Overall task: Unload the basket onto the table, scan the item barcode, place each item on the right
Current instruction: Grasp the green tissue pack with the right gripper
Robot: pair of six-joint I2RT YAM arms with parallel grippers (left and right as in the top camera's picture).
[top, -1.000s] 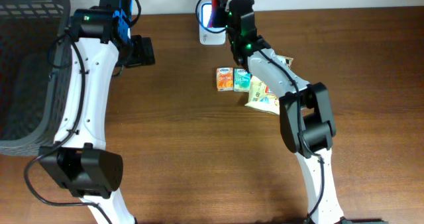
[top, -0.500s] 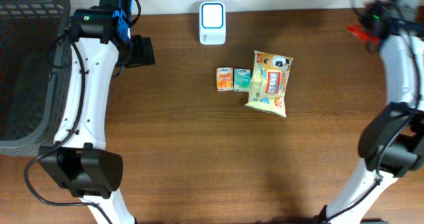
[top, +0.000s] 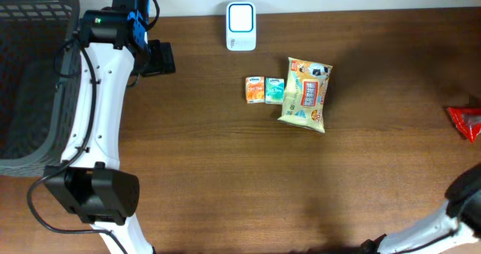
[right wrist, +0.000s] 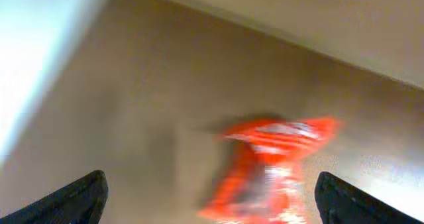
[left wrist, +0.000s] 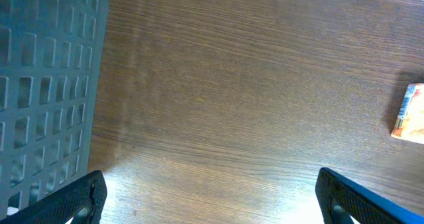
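Oddly, the right gripper [right wrist: 211, 187] shows only in its own wrist view, where its two fingertips [right wrist: 79, 197] sit in the bottom corners, spread wide with nothing clamped between them. The overhead view catches just the foot of the right arm [top: 460, 209]. The red packet [right wrist: 271, 164] is heavily blurred in that wrist view, so no print or barcode can be read, and whether it rests on the surface cannot be told from there. From overhead it lies at the far right of the table [top: 225, 171], cut off by the frame edge and well apart from the scanner [top: 240, 26] at the back. The left gripper [top: 159, 58] hangs near the basket [top: 30, 74], and its wrist view shows the jaws wide apart over bare wood. That wrist view clips an orange carton [left wrist: 412, 111] at its right edge — overhead it is whole, just beside a green carton [top: 274, 90] and a yellow packet [top: 304, 94].
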